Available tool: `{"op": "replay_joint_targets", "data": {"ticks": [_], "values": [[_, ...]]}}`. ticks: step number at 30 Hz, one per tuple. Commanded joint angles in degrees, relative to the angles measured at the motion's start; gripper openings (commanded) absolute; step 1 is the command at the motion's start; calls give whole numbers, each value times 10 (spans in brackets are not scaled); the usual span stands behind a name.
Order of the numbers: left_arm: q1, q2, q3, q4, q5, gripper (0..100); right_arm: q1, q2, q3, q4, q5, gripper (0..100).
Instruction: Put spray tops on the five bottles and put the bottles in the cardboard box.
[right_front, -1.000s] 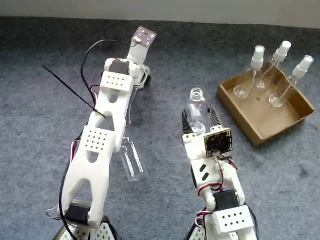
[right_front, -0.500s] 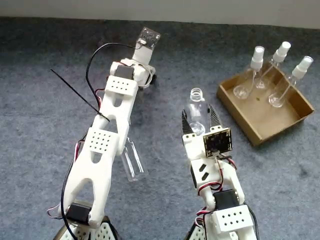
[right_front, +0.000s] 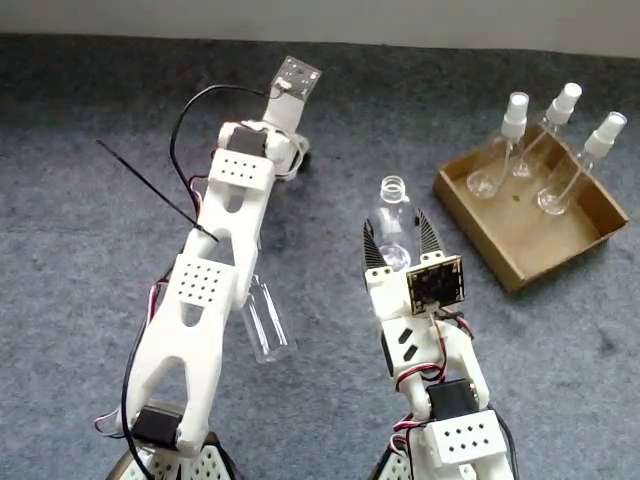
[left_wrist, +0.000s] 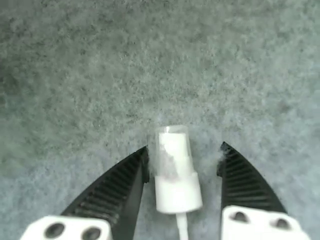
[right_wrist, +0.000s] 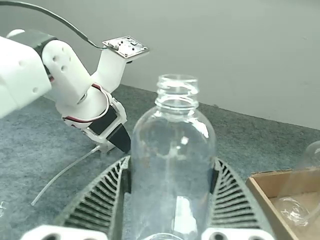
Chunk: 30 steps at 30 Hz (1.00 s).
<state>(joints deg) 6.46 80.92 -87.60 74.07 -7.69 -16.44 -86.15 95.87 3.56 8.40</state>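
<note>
Left gripper (left_wrist: 183, 148) part open, straddling spray top (left_wrist: 175, 172) on carpet (left_wrist: 75, 75), gaps either side. Right gripper (right_wrist: 171, 161) clamps upright open-necked bottle (right_wrist: 172, 135). High view adds three topped bottles (right_front: 548, 125) in cardboard box (right_front: 475, 232).

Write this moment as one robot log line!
left gripper: open around spray top | right gripper: gripping upright uncapped bottle | cardboard box: three capped bottles | fifth bottle: lying on carpet

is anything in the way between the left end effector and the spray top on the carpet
Nothing visible stands between them. The spray top lies on the carpet right between the open fingers of the left end effector, one finger on each side of it.
</note>
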Motion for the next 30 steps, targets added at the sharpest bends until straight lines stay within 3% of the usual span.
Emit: {"op": "replay_joint_targets", "data": {"ticks": [1,18,23,30], "values": [[-13,-30,-6,40,1,180,6,-9,67,2,1,102],[-25,-29,-5,56,3,173,6,-9,67,2,1,102],[-29,-29,-5,56,2,4,6,-9,67,2,1,102],[-31,-33,-6,56,1,37,6,-9,67,2,1,102]]}}
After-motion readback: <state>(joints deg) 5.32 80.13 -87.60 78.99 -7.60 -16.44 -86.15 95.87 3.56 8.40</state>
